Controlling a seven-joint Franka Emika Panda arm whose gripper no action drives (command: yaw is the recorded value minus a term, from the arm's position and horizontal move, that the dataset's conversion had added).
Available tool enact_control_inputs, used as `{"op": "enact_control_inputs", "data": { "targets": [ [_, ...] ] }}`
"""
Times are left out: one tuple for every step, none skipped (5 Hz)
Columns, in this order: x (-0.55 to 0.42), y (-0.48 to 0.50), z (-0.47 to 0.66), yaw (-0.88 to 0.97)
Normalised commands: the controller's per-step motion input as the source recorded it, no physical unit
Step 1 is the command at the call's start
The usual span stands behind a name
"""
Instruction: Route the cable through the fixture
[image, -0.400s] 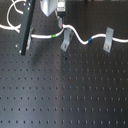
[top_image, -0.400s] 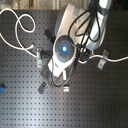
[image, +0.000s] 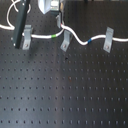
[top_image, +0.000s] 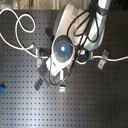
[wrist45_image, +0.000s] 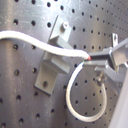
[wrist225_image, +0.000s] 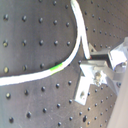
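The white cable (image: 75, 36) runs across the black perforated board in the first exterior view, with a green band (image: 51, 36) and a blue band (image: 88, 40). It passes three grey fixtures: left (image: 27, 35), middle (image: 65, 41) and right (image: 108, 40). My gripper (image: 58, 21) hangs just above the middle fixture. In the first wrist view the gripper (wrist45_image: 95, 59) is shut on the cable (wrist45_image: 30, 39), which lies over the fixture (wrist45_image: 52, 62). The cable's looped end (top_image: 20, 22) shows in the second exterior view.
In the second exterior view the arm (top_image: 62, 48) covers the gripper and the middle of the board. A dark slanted bar (image: 21, 27) stands at the first exterior view's left. A small blue object (top_image: 1, 89) sits at the second exterior view's left edge.
Little differs: my gripper stays over the middle fixture with the cable in it, and the arm has barely shifted.
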Motion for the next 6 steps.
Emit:
{"op": "enact_control_inputs", "data": {
  "targets": [
    [0.021,-0.025,0.0,0.07],
    [0.087,-0.157,0.07,-0.12],
    [0.026,-0.321,0.26,-0.3],
    [-0.101,-0.26,0.19,-0.35],
    [-0.187,-0.14,0.06,-0.2],
    [0.015,0.183,0.0,0.28]
  ]
}}
